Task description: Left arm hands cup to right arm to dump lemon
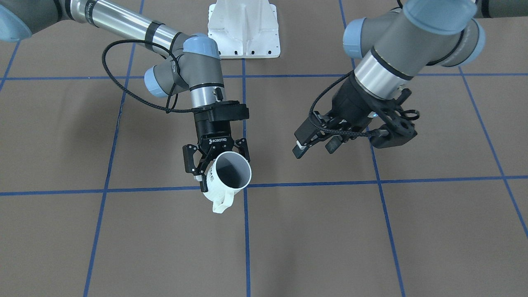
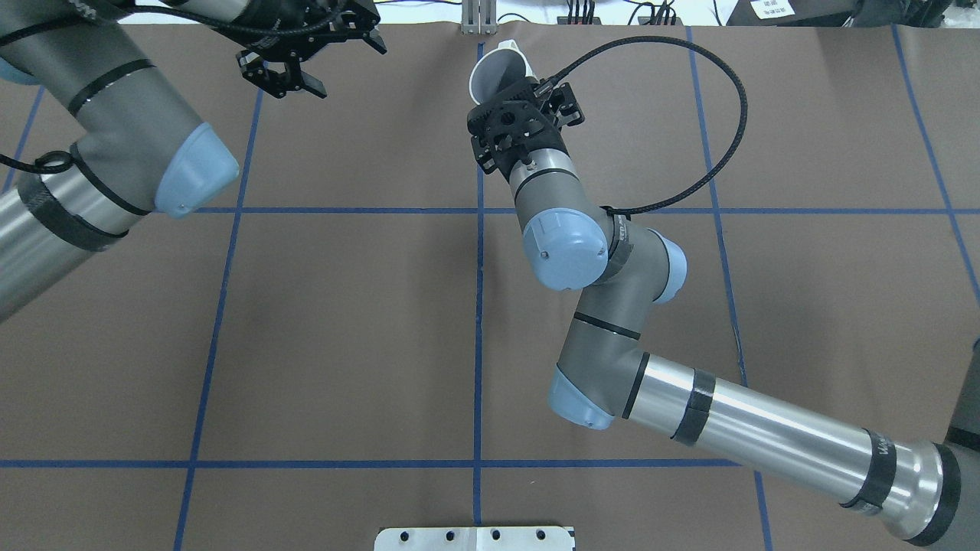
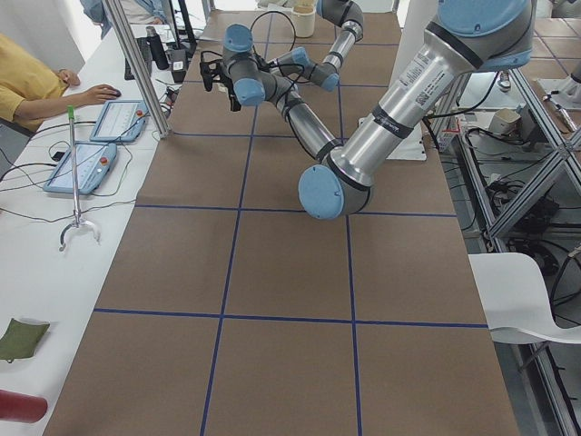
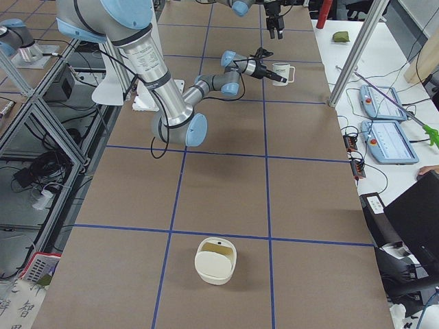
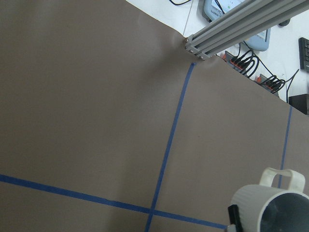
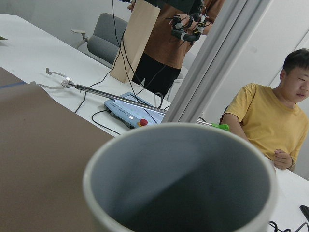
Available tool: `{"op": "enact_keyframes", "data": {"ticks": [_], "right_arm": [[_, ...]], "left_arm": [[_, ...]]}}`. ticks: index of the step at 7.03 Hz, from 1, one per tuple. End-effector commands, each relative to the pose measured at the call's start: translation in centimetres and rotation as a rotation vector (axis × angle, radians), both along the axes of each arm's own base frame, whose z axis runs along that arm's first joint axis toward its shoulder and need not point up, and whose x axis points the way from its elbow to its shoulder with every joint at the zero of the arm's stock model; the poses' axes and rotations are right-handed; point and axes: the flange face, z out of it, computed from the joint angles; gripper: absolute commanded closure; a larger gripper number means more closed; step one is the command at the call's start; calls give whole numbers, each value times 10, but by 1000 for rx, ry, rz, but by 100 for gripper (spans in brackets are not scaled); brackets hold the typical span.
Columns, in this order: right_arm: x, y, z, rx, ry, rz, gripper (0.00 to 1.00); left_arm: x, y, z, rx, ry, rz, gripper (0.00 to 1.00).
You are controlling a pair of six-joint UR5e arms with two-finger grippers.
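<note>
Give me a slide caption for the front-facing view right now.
Right claw holds the white cup tilted, mouth toward the camera; left claw hangs open beside it, not touching.

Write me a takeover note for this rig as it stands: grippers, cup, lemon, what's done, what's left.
Right gripper: shut on the cup, held in the air over the table, with its mouth facing up.
Left gripper: open, empty, apart from the cup.
Done: the cup is in the right arm, but the hand-over is still to come.
Lemon: none visible in any view; the cup's inside looks empty in the front and right wrist views.
Left: confirm where the lemon went. A cream tub sits on the table toward the robot's right end; its contents are too small to tell.
</note>
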Motion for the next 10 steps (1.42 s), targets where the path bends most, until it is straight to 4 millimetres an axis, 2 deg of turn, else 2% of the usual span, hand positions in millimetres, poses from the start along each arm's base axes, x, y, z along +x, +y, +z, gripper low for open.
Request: {"op": "enact_keyframes", "data": {"ticks": [1,2,3,4,6,10], "right_arm": [[-17,21,-18,18,-18,-3,100],[-20,25,-23,21,-25,-9,100],[-20,25,-22,22,-27,-10,100],[-21,25,-21,21,-25,-10,100],[-20,25,-22,22,-28,-12,100],[-19,26,-26,26,-37,-12,100]], "left_arm": [[37,11,-9,25,-17,-50,6],[44,16,-11,38,-21,-51,20],[44,16,-13,45,-18,-50,41],[43,17,-14,48,-17,-47,48],[51,25,-17,53,-11,-26,53],[70,39,-21,57,-8,5,54]]}}
